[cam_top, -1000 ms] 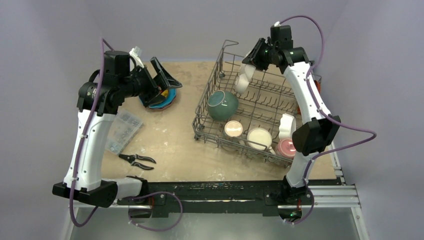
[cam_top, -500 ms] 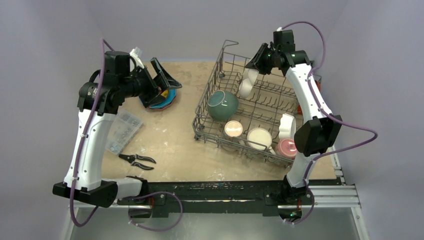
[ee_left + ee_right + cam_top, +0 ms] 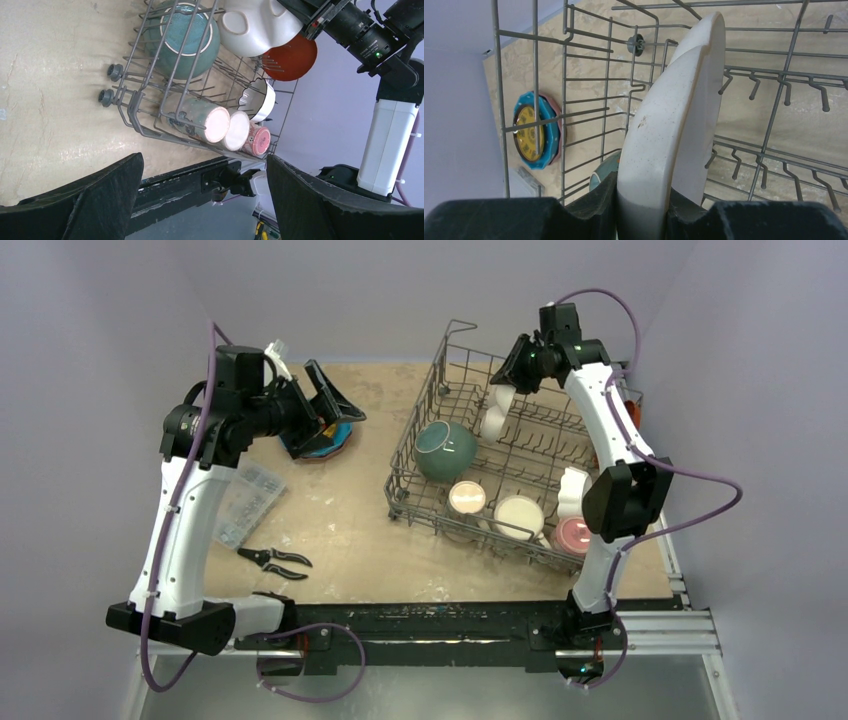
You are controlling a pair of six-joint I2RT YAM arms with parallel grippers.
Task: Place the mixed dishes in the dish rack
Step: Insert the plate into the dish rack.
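Observation:
The grey wire dish rack (image 3: 405,455) stands right of centre. My right gripper (image 3: 514,370) is shut on the rim of a white divided plate (image 3: 497,408), holding it on edge among the tines at the rack's far side; the right wrist view shows the gripper (image 3: 641,200) clamping the plate (image 3: 664,130). The rack holds a teal bowl (image 3: 445,450), three mugs (image 3: 518,516) along its near side and a small white bowl (image 3: 573,488). An orange plate (image 3: 295,57) stands behind. My left gripper (image 3: 335,400) is open and empty above a stack of plates (image 3: 318,443).
A clear plastic compartment box (image 3: 245,502) and black-handled pliers (image 3: 273,560) lie on the table at the left, near my left arm. The rack's tall wire sides (image 3: 534,75) surround the held plate. Purple walls close in the back and sides.
My right gripper has carried the white plate slightly lower and to the right, towards the rack's near side. My left gripper has shifted a little to the right and stays open.

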